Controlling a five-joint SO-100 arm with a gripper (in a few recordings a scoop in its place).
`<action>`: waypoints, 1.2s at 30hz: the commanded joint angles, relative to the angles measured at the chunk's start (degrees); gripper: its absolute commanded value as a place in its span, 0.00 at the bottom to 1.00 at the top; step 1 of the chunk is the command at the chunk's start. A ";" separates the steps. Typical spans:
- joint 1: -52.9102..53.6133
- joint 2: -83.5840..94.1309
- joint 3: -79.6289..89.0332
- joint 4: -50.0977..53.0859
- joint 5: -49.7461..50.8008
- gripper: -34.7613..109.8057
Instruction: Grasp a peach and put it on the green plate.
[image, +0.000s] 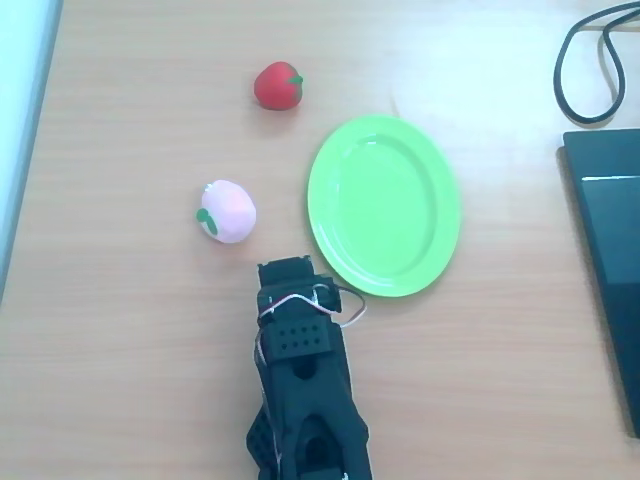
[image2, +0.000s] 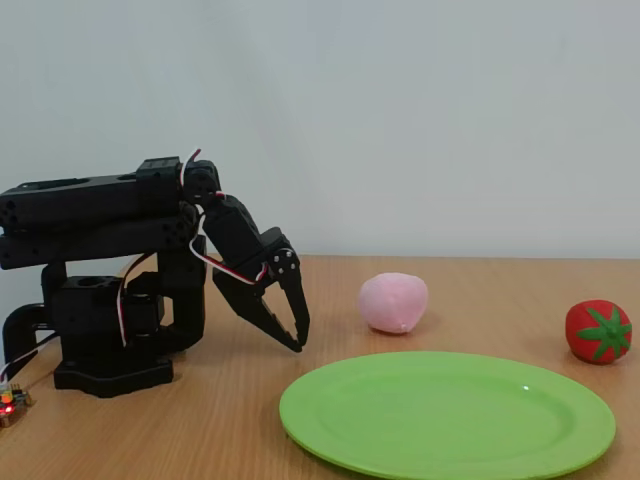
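The black two-finger gripper (image2: 290, 335) is folded down near the arm base, its tips pointing at the light wooden table (image: 120, 350) just above the surface. The fingers lie together with nothing between them: clenched and empty. The small round pale pink toy peach (image: 228, 211) with a green leaf rests on the table, apart from the gripper and just left of the plate in the overhead view. The large glossy lime-green oval plastic plate (image: 384, 204) lies flat, bare. A red round toy fruit with a green stem (image: 278, 85) sits beyond the peach. A black cable (image: 590, 70) loops at the upper right corner.
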 joint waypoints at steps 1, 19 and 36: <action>-5.27 1.32 0.35 0.26 -4.66 0.19; -5.01 1.41 0.35 0.26 -4.48 0.18; -4.83 1.23 0.26 0.26 -4.66 0.18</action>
